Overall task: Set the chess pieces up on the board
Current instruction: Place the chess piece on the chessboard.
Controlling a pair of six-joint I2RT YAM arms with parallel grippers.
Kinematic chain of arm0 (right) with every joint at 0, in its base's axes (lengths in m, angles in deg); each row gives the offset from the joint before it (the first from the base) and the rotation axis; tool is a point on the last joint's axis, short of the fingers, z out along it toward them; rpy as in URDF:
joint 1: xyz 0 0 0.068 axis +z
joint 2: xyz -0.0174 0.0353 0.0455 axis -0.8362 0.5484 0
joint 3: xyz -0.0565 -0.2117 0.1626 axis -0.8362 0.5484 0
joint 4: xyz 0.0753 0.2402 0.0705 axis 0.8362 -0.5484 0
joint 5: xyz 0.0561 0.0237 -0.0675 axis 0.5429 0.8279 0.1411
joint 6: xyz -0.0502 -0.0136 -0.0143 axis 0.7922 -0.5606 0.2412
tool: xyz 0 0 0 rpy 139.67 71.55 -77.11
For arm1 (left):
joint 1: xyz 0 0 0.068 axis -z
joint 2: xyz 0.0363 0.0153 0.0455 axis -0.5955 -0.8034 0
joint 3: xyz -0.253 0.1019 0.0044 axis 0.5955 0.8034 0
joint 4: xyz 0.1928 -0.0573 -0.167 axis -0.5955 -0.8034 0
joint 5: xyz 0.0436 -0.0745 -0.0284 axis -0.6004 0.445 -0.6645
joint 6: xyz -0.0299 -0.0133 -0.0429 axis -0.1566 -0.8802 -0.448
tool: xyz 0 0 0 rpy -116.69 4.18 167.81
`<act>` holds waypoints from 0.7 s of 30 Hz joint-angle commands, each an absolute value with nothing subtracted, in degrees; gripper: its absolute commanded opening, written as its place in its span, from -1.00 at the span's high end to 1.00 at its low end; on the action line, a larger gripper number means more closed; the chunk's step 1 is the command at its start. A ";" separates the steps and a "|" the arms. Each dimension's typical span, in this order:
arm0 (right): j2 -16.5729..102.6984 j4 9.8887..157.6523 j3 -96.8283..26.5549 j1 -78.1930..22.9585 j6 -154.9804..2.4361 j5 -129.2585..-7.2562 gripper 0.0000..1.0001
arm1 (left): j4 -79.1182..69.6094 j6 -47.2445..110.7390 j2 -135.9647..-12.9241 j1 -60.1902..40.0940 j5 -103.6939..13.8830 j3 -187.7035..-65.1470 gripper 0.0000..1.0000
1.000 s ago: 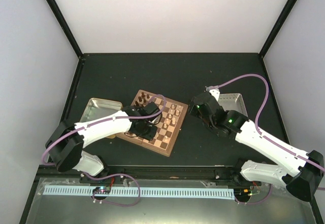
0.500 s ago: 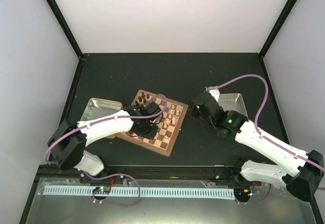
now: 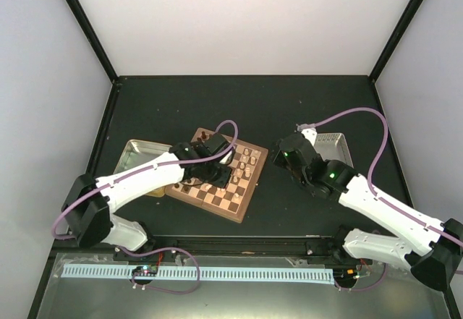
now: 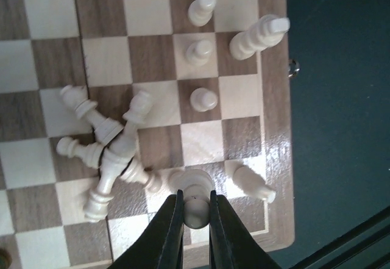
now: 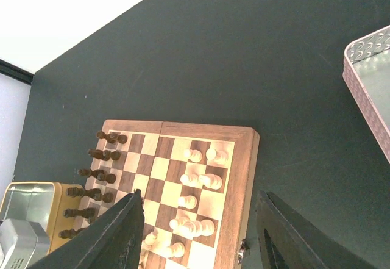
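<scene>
Now the left gripper (image 4: 194, 203) has swung from the near-left part of the board (image 3: 217, 197) toward its right side. The wrist view shows what that was for. Its fingers (image 4: 170, 227) are pinched on a cream piece (image 4: 191, 181) near the board's corner, close to the rim. We judge that this piece is being taken to a home square on the cream side. The right gripper (image 5: 200, 200) has hardly moved. It hangs off the board's right side with its fingers wide apart and nothing between them.

The held piece stands upright. Its long axis runs along the fingers toward the wrist camera, head up between the pads and base down toward the board. We cannot tell whether the base touches the wood.

Just left of it lies a heap (image 4: 106, 153) of cream pieces, tipped flat with their axes fanning out like spokes. Just right, another piece (image 4: 250, 182) stands upright. Further along, several cream men (image 4: 201, 52) already stand, and the dark men (image 5: 97, 172) line the opposite side. With the heap unsorted, we judge the set-up roughly midway.
</scene>
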State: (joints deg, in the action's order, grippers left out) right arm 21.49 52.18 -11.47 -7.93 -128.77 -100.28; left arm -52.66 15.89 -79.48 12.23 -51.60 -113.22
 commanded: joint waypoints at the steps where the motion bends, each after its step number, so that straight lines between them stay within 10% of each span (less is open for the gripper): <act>1: 20.84 52.61 -10.63 -8.03 -129.70 -103.09 -0.02 | -50.04 17.35 -83.33 12.98 -49.26 -116.25 0.97; 21: 22.07 53.47 -9.78 -8.01 -129.58 -102.27 -0.03 | -47.50 17.79 -94.99 14.79 -51.56 -118.76 0.92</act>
State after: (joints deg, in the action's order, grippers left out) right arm 21.73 52.23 -10.20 -7.93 -128.96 -100.67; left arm -48.92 17.04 -93.38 14.32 -50.82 -116.12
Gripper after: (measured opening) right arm 0.515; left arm 0.106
